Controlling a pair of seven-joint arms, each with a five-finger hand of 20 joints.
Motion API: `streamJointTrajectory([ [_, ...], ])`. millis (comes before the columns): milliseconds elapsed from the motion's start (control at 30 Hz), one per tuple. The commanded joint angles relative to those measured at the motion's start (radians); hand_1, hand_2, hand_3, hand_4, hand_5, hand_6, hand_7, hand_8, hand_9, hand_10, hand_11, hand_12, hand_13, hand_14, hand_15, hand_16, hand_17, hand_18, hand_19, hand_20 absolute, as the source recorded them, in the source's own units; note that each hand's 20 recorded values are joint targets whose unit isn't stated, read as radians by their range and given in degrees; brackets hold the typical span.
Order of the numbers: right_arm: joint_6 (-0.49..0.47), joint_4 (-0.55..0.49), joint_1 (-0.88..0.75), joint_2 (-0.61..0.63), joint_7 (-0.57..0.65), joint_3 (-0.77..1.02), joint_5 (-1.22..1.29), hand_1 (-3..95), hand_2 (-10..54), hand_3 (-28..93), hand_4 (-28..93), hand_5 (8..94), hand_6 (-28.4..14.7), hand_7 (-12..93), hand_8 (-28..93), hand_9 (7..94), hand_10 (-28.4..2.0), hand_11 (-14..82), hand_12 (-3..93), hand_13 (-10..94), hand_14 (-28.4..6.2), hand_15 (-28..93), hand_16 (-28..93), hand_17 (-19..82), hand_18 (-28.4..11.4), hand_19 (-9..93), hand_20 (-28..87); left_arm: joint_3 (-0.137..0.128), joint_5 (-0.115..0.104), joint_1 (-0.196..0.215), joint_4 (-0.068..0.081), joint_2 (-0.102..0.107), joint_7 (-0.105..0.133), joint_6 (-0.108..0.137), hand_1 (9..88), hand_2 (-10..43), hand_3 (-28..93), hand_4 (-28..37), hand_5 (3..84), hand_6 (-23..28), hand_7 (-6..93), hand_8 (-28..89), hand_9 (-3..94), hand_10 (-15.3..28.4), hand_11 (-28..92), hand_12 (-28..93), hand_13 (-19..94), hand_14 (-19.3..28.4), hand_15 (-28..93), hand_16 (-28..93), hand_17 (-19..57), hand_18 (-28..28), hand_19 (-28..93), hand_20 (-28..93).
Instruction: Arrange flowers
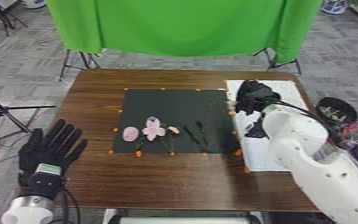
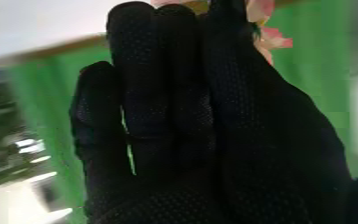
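Pink petals [image 2: 272,40] poke out by the fingertips of my right hand [image 1: 255,94], so I think it has a flower pinched tight. That hand is over the top part of the white sheet [image 1: 266,162], close to the edge of the dark mat [image 1: 158,102]. My left hand [image 1: 47,156] is open, with its fingers straight, down by the left side of the brown table [image 1: 158,185].

On the mat lie a round pink flower [image 1: 130,133], a big pink flower with long petals [image 1: 152,131], a small pale flower [image 1: 173,130] and some thin dark stems [image 1: 202,134].

I guess the job now is to put the held flower with the others, and that few are laid out so far. If I squeeze too hard, the petals could crush or the head could pop off. If I squeeze too softly, the flower could twist and drop on the sheet. Those gloved fingers are fat next to a skinny stem, so it may stick to the cloth when I let go. If I come in too low over the mat, my hand could brush the loose stems and push them out of line. I should go slow and stay high.
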Motion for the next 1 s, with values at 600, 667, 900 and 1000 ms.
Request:
streamJointTrajectory([
  [600,-0.114,0.107,0.139,-0.145,-0.053,-0.288,-0.228,57.9,-5.2,64,-28,72.5,0.3,24,-1,82.3,-10.3,10.7,30.3,73,-7.8,38,34,36,-21.1,80,35,0.005,0.016,-0.023,0.011,-0.001,-0.034,0.013,29.0,11.9,72,-28.3,42.0,9.4,16.0,-9,35.0,16.1,21,12,24,16.4,38,-7,-7.6,16.1,41,9],
  [667,-0.116,0.11,0.14,-0.147,-0.05,-0.289,-0.22,57.4,-5.4,65,-28,71.7,0.0,24,-1,81.2,-10.0,10.9,29.8,73,-8.0,39,33,35,-21.2,81,35,0.005,0.02,-0.023,0.011,-0.001,-0.034,0.009,29.0,12.0,72,-28.3,42.0,9.4,16.0,-9,34.9,16.0,21,12,24,16.4,39,-6,-7.6,16.1,40,9],
  [900,-0.13,0.102,0.137,-0.138,-0.028,-0.289,-0.192,56.4,-8.8,67,-28,70.3,-0.7,23,-2,80.0,-9.7,9.9,29.6,72,-7.9,39,33,35,-21.3,80,34,0.003,0.021,-0.025,0.011,-0.004,-0.039,0.015,29.5,11.0,72,-28.3,42.0,9.5,15.1,-9,35.1,16.0,21,11,24,16.3,39,-7,-7.6,16.1,41,9],
  [1000,-0.144,0.096,0.122,-0.145,-0.029,-0.27,-0.19,56.2,-9.4,67,-28,69.3,-0.8,23,-2,79.2,-9.7,9.7,29.1,71,-7.8,38,34,35,-21.4,81,34,0.0,0.03,-0.025,0.011,-0.008,-0.046,0.014,30.3,9.5,72,-28.3,41.8,9.5,14.7,-9,35.0,15.9,20,11,24,16.3,39,-7,-7.6,16.1,41,9],
])
